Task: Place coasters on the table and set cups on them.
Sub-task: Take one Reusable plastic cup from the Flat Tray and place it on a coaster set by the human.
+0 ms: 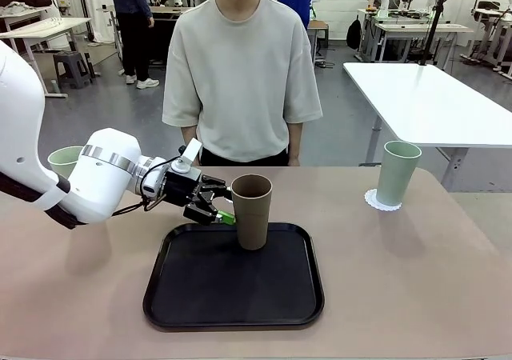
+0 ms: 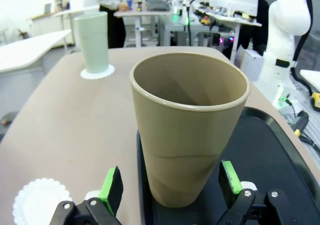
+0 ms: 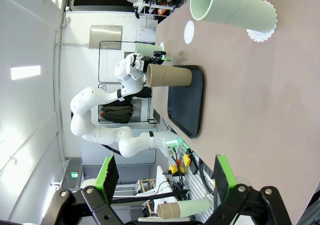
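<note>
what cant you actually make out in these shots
- Front view: the green cup at the left is mostly hidden behind the left arm, so whether it sits on a coaster is unclear.
- Left wrist view: the brown cup hides part of the black tray.
- Front view: the brown cup partly covers the left claw.

A brown cup point(image 2: 189, 130) stands upright at the edge of a black tray point(image 2: 272, 165) on the beige-pink table point(image 2: 65, 130), between the spread green-padded fingers point(image 2: 112, 187) of the left gripper point(image 2: 170, 187), which do not touch it. A bare white lacy coaster point(image 2: 41, 201) lies at lower left. Farther back, a pale green cup point(image 2: 92, 42) stands on another coaster point(image 2: 97, 73).
</note>
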